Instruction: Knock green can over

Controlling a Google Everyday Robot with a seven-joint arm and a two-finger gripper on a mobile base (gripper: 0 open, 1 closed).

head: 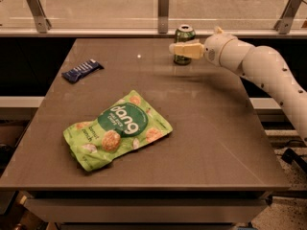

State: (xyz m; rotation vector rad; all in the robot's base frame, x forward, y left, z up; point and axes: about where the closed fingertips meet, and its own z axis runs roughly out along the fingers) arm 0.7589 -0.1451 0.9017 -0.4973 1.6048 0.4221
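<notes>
The green can (184, 33) stands upright near the far edge of the table (206, 128), right of centre, with its silver top rim showing. My gripper (173, 49) reaches in from the right on the white arm (259, 63). It lies across the front of the can's lower half, its pale tip just past the can's left side. I cannot see whether it touches the can.
A flat light-green "dang" snack bag (117, 130) lies at the middle left of the table. A dark blue snack bar (82, 70) lies at the far left. A glass railing with metal posts (163, 4) runs just behind the table's far edge.
</notes>
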